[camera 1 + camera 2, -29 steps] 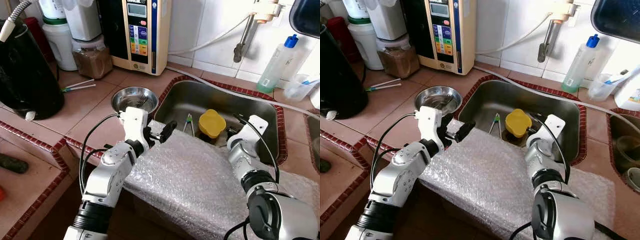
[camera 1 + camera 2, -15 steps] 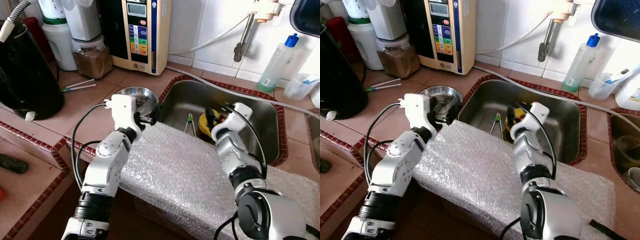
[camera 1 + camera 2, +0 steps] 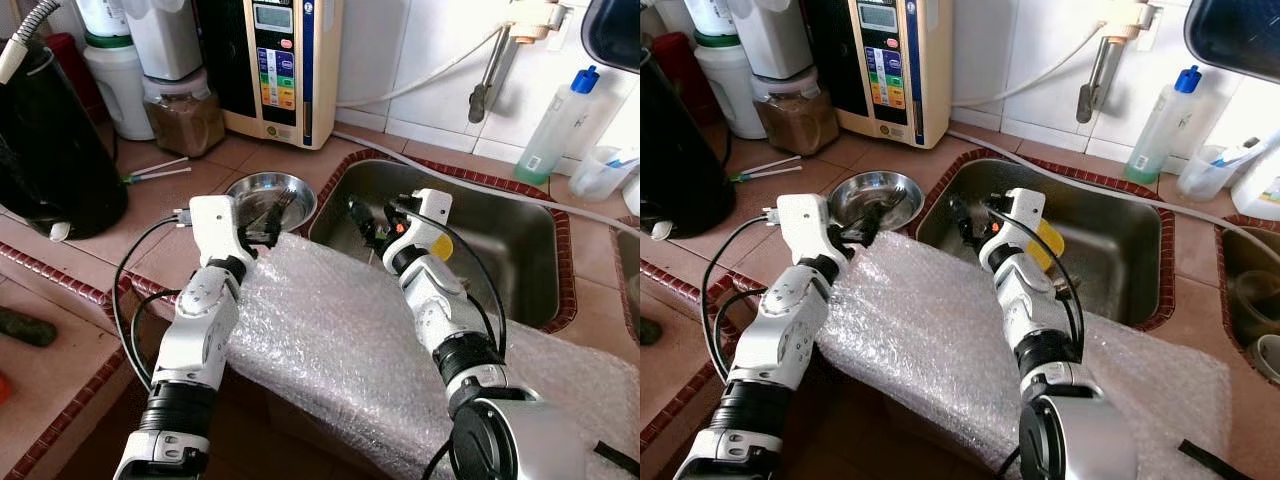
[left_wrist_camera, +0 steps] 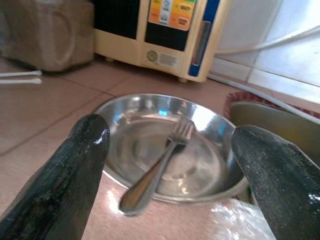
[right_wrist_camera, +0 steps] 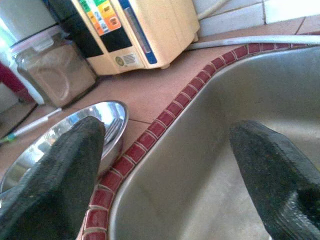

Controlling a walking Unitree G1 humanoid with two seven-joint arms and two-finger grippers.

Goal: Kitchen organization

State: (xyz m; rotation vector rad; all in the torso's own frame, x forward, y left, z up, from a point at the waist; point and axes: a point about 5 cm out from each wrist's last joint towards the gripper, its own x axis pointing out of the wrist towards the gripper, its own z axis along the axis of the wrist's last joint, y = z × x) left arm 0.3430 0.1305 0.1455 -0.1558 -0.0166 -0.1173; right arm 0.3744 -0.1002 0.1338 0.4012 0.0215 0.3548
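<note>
Steel is what both arms are closing on: a round stainless-steel bowl (image 3: 270, 196) sits on the terracotta-tiled tabletop (image 3: 160, 215), just beside the red-bordered rim of the steel sink (image 3: 520, 225), with a metal fork (image 4: 159, 167) lying loose inside it, its handle overhanging the near rim. The left gripper (image 4: 170, 170) hovers just short of the bowl with its fingers (image 4: 75, 165) spread wide, empty. The right gripper (image 5: 165, 165) reaches across from the sink side, also spread wide and holding nothing, the bowl's rim showing past one finger.

My worry is the fork: a nudge on that protruding handle could tip it out or send the light bowl skidding toward the sink edge. With two arms converging on one small bowl, the fingers might clash. The right forearm also lies across the crinkled sheet of clear bubble wrap (image 3: 340, 340) draped over the front edge, which could drag as it moves. A yellow plastic container (image 3: 1045, 245) sits in the sink behind the right arm.
</note>
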